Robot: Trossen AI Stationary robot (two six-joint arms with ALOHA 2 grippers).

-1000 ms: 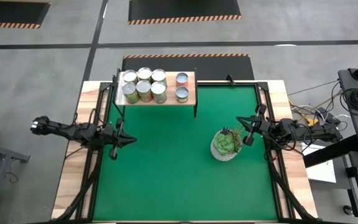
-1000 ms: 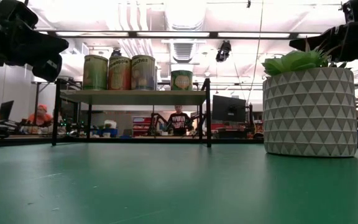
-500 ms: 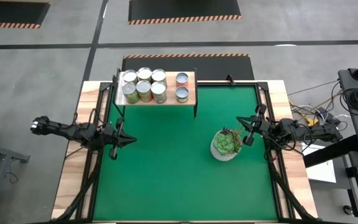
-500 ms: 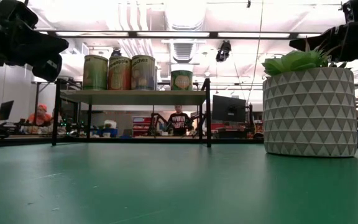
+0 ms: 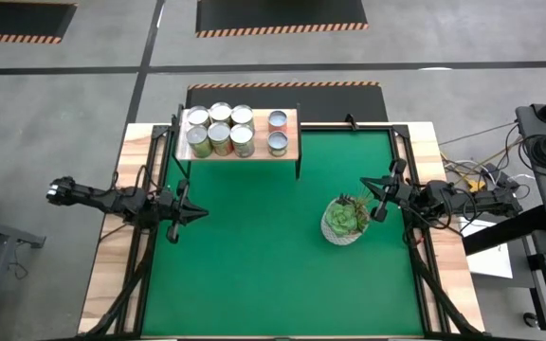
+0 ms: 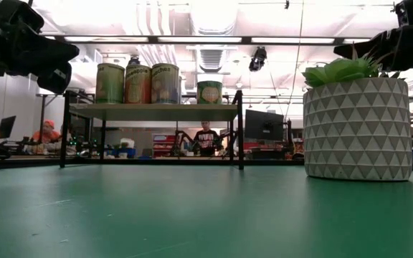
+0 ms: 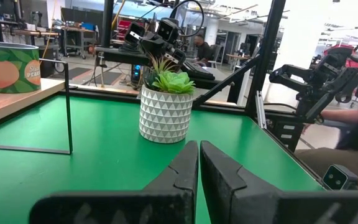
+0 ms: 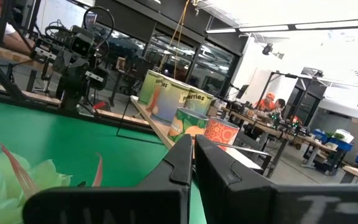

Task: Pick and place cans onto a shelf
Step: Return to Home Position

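From overhead I see the shelf [image 5: 260, 142] at the top centre of the frame, on the far edge of the green mat [image 5: 263, 270]. All eight cans [image 5: 220, 130] are on it: six packed together on its left part and two more just to their right. My left gripper [image 5: 197, 215] hangs at the left-middle of the frame, below the shelf's left end and well apart from the cans. My right gripper [image 5: 368, 188] sits at the right-middle, just beside the plant pot [image 5: 344, 223]. From up here I cannot tell how either pair of jaws stands.

In the low view the cans stand upright on the shelf board at centre-left. The left gripper is a dark mass in the upper left corner. The right gripper is in the upper right corner, above the pot.

The left wrist view settles it: the jaws are pressed together at bottom centre with nothing between them. One can shows at the upper left edge, on the shelf's end, well off from the fingertips.

In the right wrist view the jaws are likewise closed on nothing. The cans line the shelf mid-frame, beyond the fingertips and apart from them.
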